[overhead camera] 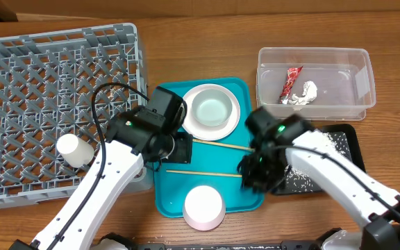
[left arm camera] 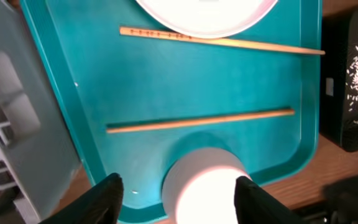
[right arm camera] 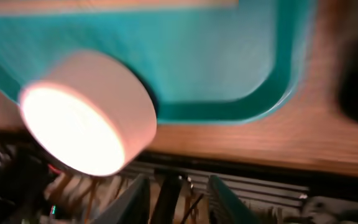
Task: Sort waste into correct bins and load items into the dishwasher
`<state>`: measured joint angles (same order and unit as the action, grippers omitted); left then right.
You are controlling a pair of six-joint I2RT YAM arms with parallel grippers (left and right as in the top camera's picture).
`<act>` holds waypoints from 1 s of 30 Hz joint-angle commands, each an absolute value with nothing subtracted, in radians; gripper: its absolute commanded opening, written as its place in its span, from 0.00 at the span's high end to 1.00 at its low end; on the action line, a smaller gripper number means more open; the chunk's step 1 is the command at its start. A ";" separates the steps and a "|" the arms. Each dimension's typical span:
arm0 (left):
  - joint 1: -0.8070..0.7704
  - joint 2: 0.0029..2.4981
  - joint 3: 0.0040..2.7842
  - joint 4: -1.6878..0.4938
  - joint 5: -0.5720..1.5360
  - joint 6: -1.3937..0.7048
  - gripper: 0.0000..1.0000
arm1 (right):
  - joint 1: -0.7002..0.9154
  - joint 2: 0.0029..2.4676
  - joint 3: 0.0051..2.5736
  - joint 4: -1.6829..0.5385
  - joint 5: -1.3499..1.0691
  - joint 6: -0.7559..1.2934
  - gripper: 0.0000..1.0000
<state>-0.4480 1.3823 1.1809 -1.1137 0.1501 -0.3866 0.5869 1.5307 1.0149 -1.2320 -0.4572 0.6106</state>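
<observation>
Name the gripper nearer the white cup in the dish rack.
Left. The left gripper hangs over the left edge of the teal tray, just right of the white cup; the right gripper is across it, by the black tray.

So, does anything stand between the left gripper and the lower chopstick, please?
Nothing visible does. The open left gripper hangs over the teal tray, the lower chopstick lies bare there, and the pink bowl sits beside it, apart.
</observation>
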 commanded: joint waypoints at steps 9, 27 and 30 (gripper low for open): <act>-0.453 1.485 1.196 -1.098 0.150 -0.305 0.43 | 0.688 1.528 0.814 -1.119 -0.593 0.777 0.82; -0.453 1.517 1.196 -1.069 0.177 -0.284 0.43 | 0.731 1.528 0.632 -0.776 -0.690 1.004 0.93; -0.453 1.517 1.196 -1.069 0.177 -0.284 0.42 | 0.770 1.528 0.621 -0.713 -0.690 1.062 0.94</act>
<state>-0.4454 1.5093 1.1809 -1.0725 0.1638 -0.3065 0.7357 1.5307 0.6373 -0.7399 -0.6918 0.9794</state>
